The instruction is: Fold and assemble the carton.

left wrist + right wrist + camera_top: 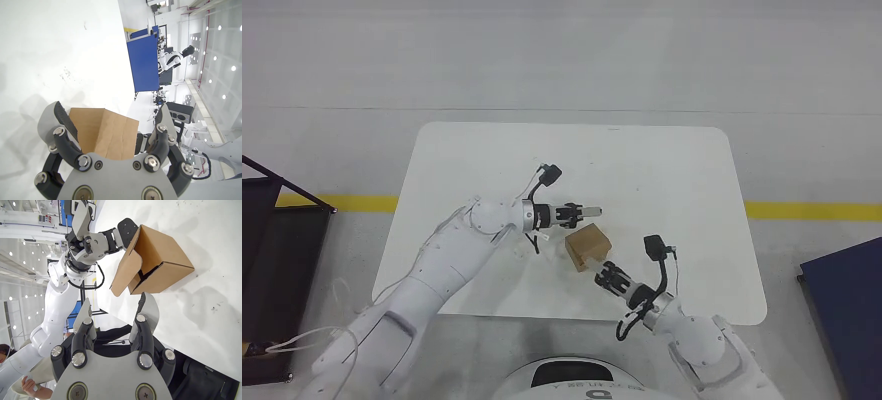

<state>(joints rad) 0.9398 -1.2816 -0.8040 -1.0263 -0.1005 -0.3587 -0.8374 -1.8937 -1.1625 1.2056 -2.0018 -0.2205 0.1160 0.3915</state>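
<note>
A small brown carton (587,246) stands on the white table (662,170), near its front edge. In the right wrist view the carton (160,255) has one rounded flap (126,273) standing open, and a gap shows along a side seam. My left gripper (592,211) is open at the carton's far side, and one black pad (127,231) rests against the carton's edge. In the left wrist view the carton (107,132) sits between the spread fingers (63,121) of the left gripper (110,108). My right gripper (115,298) is open, just short of the flap, on the near side (606,277).
The table's front edge (572,315) runs close behind the right gripper. Bare tabletop lies to the far side and to the right of the carton. A dark rack (272,250) stands off the table on the left, and a blue panel (847,300) on the right.
</note>
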